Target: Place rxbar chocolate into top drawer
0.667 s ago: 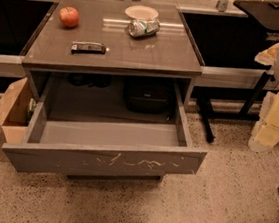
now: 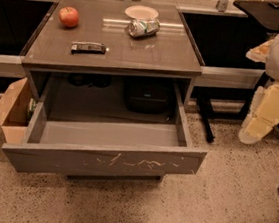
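Camera view looks down on the rxbar chocolate [image 2: 88, 48], a small flat oblong bar in a dark glossy wrapper with lighter ends. It lies flat on the left front part of the grey-brown tabletop [image 2: 150, 57], its long side roughly parallel to the table's front edge.

Below and in front of it, the top drawer [image 2: 104, 159], a wide shallow grey drawer with a pale interior, stands pulled well out from under the tabletop. White scratch marks run across its front panel.

Behind the bar, near the table's back left corner, sits a round red apple [image 2: 69, 16], apart from the bar. Towards the back middle lies a crushed silver-green can [image 2: 143, 28] on its side, just in front of a pale shallow dish [image 2: 141, 12] and touching or nearly touching it. In the shadow under the table, at the back inside the drawer, stands a dark boxy object [image 2: 148, 95].

A brown cardboard box [image 2: 8, 111] with its flaps open sits on the speckled floor [image 2: 168, 212], close against the drawer's left side.

At the right edge of the view is the robot's white and cream arm, with the gripper [image 2: 252, 131] hanging low beside the table's right side, well apart from the bar and the drawer and holding nothing that can be seen. The pincer is apart.
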Controlling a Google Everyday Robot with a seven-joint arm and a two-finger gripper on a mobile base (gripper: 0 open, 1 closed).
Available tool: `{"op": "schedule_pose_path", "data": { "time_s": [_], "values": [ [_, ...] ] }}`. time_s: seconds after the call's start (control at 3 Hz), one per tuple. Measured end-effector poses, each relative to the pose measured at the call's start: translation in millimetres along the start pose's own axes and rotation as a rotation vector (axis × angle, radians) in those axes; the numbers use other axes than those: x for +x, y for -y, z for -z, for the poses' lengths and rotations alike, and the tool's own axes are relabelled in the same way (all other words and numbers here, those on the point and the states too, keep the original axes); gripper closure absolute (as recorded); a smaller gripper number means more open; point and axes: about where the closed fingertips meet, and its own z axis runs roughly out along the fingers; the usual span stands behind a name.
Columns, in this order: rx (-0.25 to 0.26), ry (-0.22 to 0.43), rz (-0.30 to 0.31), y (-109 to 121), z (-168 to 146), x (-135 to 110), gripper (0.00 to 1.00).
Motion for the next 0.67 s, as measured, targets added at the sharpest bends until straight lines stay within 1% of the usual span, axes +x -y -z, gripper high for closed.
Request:
{"op": "schedule_pose_path", "data": {
  "time_s": [0.33, 0.67],
  "values": [
    [-0.013, 0.082, 0.027, 23.2, -19.5, -19.1, 0.0],
    [-0.03, 0.185, 0.053, 46.8, -40.1, -42.2, 0.0]
  ]
}}
